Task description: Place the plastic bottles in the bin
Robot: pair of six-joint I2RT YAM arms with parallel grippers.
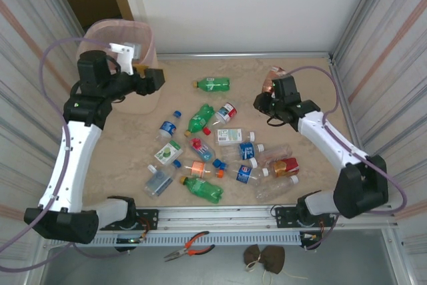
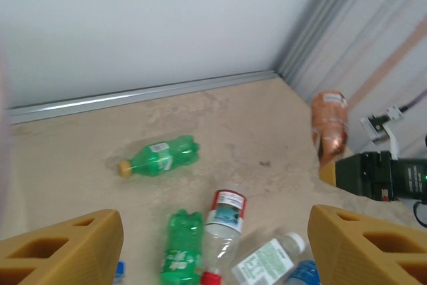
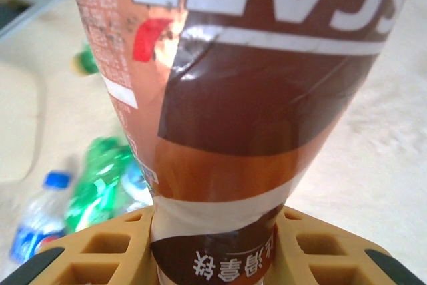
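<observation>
**Right gripper.** The right gripper [image 1: 268,96] is raised over the far right part of the table [image 1: 127,155]. Its jaws are closed on the narrow end of a brown-labelled bottle [image 1: 269,83]. In the right wrist view, the tan jaws of the gripper [image 3: 217,248] press against both sides of the bottle [image 3: 253,98]. The label is brown and orange with white bands, large white lettering and a small red mark. The left wrist view shows the same bottle [image 2: 329,125] upright and clear of the table surface.

**Left gripper.** The left gripper [image 1: 152,79] is at the far left, close to the wall of the bin [image 1: 100,28]. In the left wrist view the gripper [image 2: 215,221] has its jaws spread wide, one at each lower corner, with nothing held between them.

**Bin.** Pink and translucent. It stands in the far left corner of the table.

**Plastic bottles.**
- The remaining plastic bottles [image 1: 235,137] lie on their sides in a loose cluster at the centre of the table.
- They are clear or green, with blue, red, white or orange caps.
- One green bottle [image 1: 212,85] with a yellow-orange cap lies apart from the cluster, nearer the back wall. It also appears in the left wrist view [image 2: 159,157].
</observation>
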